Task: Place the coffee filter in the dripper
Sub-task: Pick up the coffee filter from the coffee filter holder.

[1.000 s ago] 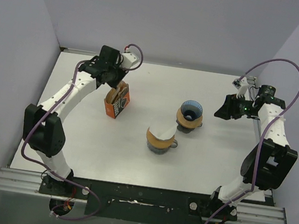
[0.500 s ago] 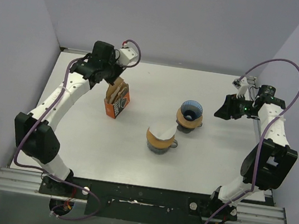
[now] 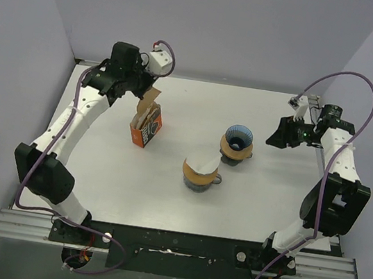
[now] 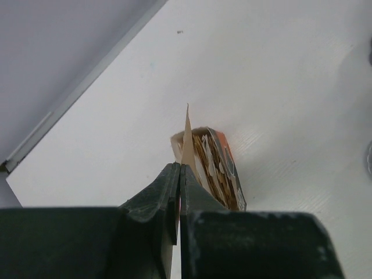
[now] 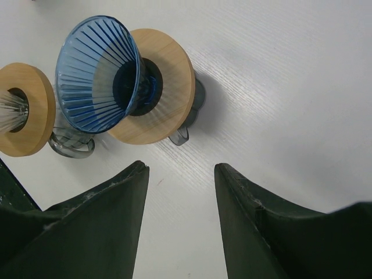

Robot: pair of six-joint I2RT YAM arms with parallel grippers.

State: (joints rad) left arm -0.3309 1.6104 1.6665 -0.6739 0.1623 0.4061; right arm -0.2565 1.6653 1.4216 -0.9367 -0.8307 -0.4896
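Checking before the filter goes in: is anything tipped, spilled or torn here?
Nothing stands out. The filter box stands open, the blue dripper and the near dripper sit upright, and the left gripper pinches one brown filter by its edge, with no tear visible.

Left pincer [image 4: 179, 172] pinching filter [image 4: 187, 138] edge-on above open filter box [image 4: 224, 174].

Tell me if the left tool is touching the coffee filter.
Touching. The left wrist view shows the left tool pinching the coffee filter by its edge, jaws shut on it.
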